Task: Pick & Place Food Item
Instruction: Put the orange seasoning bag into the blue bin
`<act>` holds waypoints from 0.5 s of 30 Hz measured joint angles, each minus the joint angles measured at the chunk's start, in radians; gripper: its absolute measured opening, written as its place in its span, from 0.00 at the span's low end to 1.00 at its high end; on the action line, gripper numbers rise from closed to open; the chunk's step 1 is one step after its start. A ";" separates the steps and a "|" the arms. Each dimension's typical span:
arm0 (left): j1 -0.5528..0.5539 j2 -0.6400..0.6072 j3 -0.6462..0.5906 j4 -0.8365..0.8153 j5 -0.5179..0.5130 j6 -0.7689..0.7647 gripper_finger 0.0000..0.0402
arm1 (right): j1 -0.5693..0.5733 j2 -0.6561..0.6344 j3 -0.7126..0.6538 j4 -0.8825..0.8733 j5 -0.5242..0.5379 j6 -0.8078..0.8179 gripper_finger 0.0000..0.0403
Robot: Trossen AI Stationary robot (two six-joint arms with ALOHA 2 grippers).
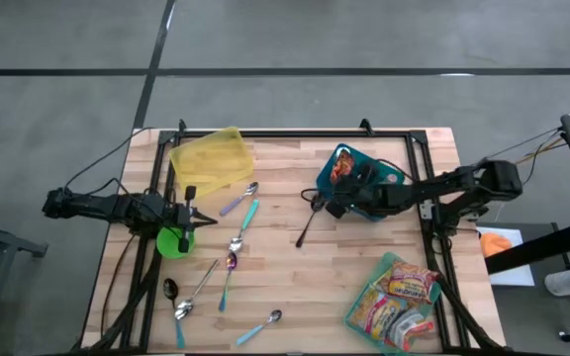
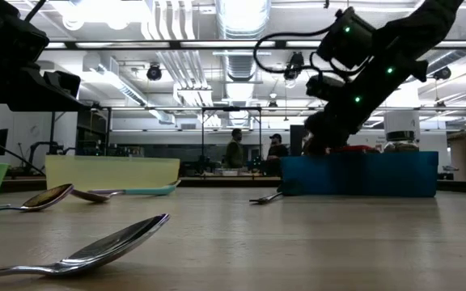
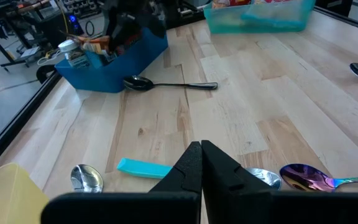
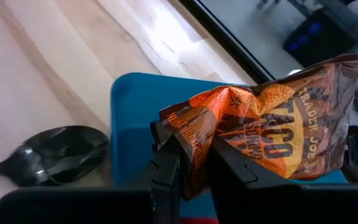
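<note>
An orange and brown taco seasoning packet (image 4: 272,124) hangs over the blue bin (image 1: 389,176) at the table's far right, with my right gripper (image 4: 194,168) shut on it. In the high view the packet (image 1: 340,168) shows orange at the bin's left end, just beyond my right gripper (image 1: 338,188). In the low view the right arm dips behind the blue bin (image 2: 358,174). My left gripper (image 1: 192,213) waits shut and holding nothing at the table's left, above a green bowl (image 1: 173,242). My right gripper pinches a crumpled end of the packet (image 4: 194,146) between its two fingers (image 4: 166,168). The fingers come from the table's right side, slanting down. The packet stands out beyond the fingertips above the bin's inside. I cannot tell whether it touches the bin.
A black spoon (image 1: 308,225) lies just left of the bin. A yellow container (image 1: 211,158) stands at the far left. A teal tray (image 1: 364,297) of food packets sits near right. Several spoons (image 1: 231,259) are scattered across the table's near left half.
</note>
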 joint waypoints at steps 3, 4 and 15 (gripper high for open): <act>0.000 0.000 0.000 0.000 0.000 0.000 0.00 | 0.000 0.035 0.016 0.000 0.033 0.004 0.13; 0.000 0.000 0.000 0.000 0.000 0.000 0.00 | 0.000 0.045 0.020 0.001 0.035 0.004 0.13; 0.000 0.000 0.000 0.000 0.000 0.000 0.00 | 0.000 0.065 0.043 -0.002 0.018 0.037 0.19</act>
